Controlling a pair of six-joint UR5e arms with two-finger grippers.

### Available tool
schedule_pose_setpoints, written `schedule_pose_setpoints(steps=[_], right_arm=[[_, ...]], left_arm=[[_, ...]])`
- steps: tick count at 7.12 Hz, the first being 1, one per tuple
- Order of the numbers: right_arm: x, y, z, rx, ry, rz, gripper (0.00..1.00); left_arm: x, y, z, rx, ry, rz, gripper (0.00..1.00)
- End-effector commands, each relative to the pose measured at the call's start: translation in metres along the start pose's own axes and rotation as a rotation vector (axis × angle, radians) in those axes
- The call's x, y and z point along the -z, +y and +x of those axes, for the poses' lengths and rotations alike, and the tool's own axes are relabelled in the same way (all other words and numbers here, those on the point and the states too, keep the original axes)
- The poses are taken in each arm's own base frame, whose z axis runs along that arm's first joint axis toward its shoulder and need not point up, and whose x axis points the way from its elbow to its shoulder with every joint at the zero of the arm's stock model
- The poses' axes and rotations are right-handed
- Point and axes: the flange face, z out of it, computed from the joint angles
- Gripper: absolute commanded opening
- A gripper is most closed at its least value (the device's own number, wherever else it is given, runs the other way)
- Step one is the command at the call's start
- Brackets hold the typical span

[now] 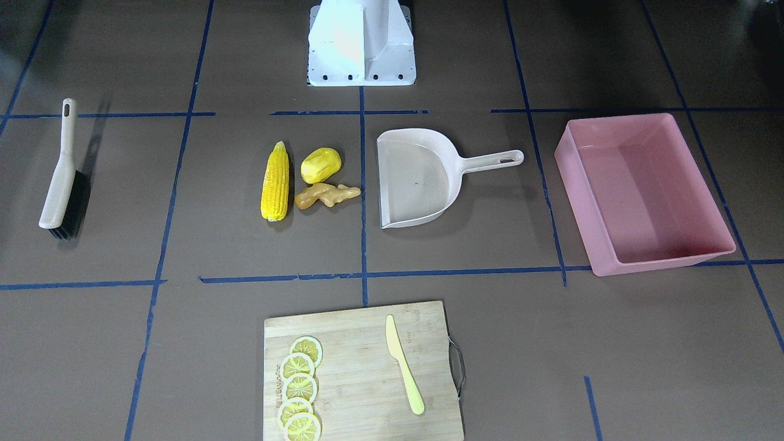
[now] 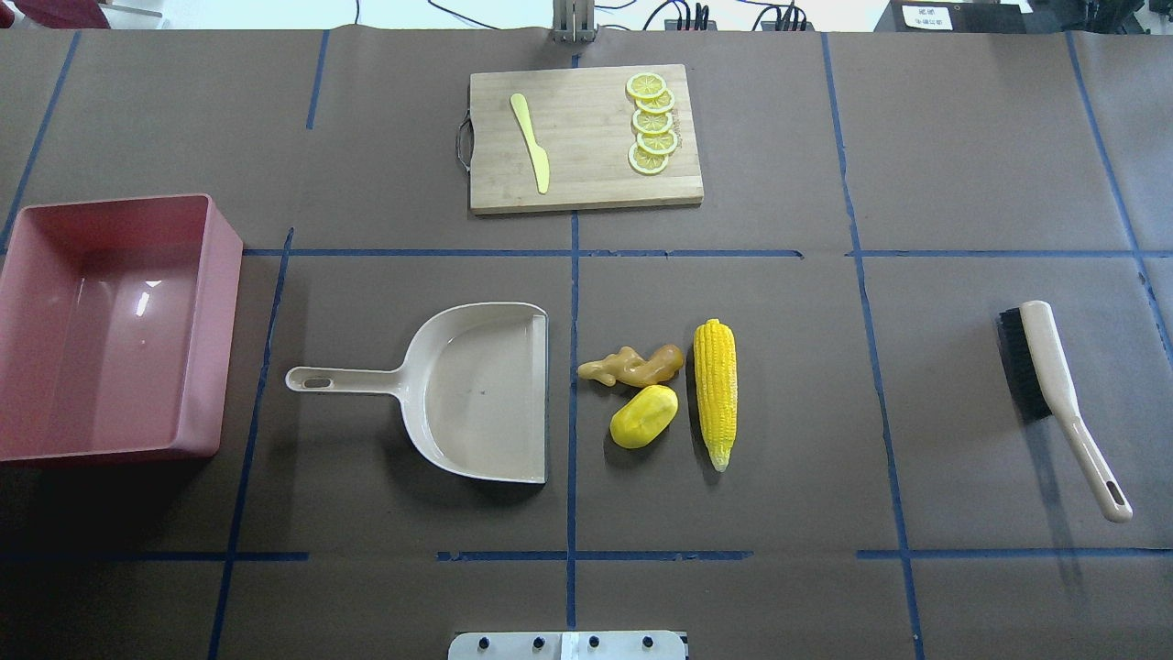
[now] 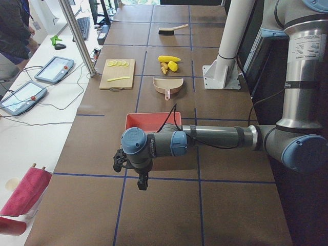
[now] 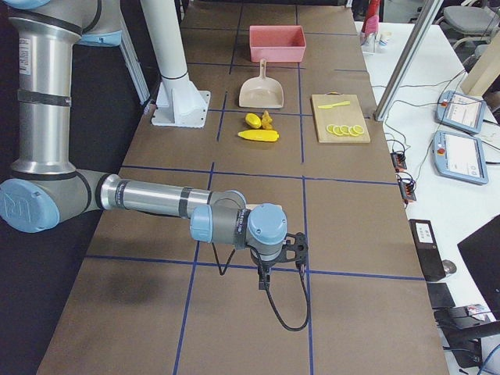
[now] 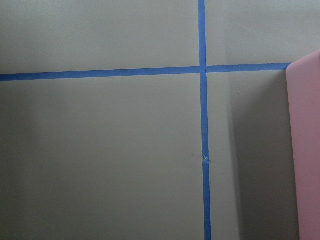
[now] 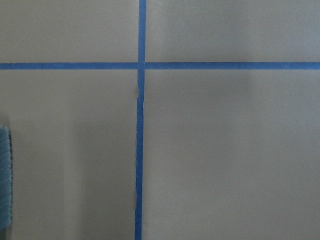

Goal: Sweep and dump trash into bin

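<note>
The trash lies together mid-table: a yellow corn cob, a rounded yellow potato-like lump and a tan ginger root. The pink bin stands at the robot's left end of the table, with nothing in it. My left gripper hovers over bare table beyond the bin; the bin's edge shows in the left wrist view. My right gripper hovers at the opposite end. Both are open.
A beige dustpan lies just beside the trash, mouth toward it, handle toward the bin. A beige brush with black bristles lies at the robot's right. A wooden board carries lemon slices and a pale knife.
</note>
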Motion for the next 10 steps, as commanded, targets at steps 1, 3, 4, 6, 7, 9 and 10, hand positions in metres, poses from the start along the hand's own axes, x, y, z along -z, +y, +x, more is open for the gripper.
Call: schedule_pose_setpoints(steps=[1, 3, 4, 6, 7, 9, 10], right_arm=[[0.000, 0.000, 0.000, 0.000, 0.000, 0.000, 1.00], [0.001, -0.001, -0.001, 0.000, 0.002, 0.001, 1.00], [0.001, -0.002, -0.001, 0.000, 0.000, 0.001, 1.00], [-0.002, 0.000, 0.002, -0.007, 0.000, -0.005, 1.00], [-0.003, 0.002, 0.003, -0.011, -0.001, -0.008, 1.00], [-0.003, 0.002, 0.003, -0.009, -0.001, -0.007, 1.00], [-0.003, 0.002, 0.003, -0.009, -0.002, -0.007, 1.00]], left_arm=[[0.004, -0.004, 0.004, -0.036, -0.004, 0.034, 1.00], [0.011, -0.013, 0.016, -0.143, -0.020, 0.126, 1.00], [0.009, -0.020, 0.032, -0.209, -0.020, 0.154, 1.00], [0.011, -0.045, 0.089, -0.348, -0.017, 0.182, 1.00], [0.021, -0.051, 0.114, -0.395, -0.020, 0.204, 1.00], [0.013, -0.064, 0.213, -0.515, 0.007, 0.144, 1.00], [0.017, -0.065, 0.251, -0.556, 0.001, 0.118, 1.00]])
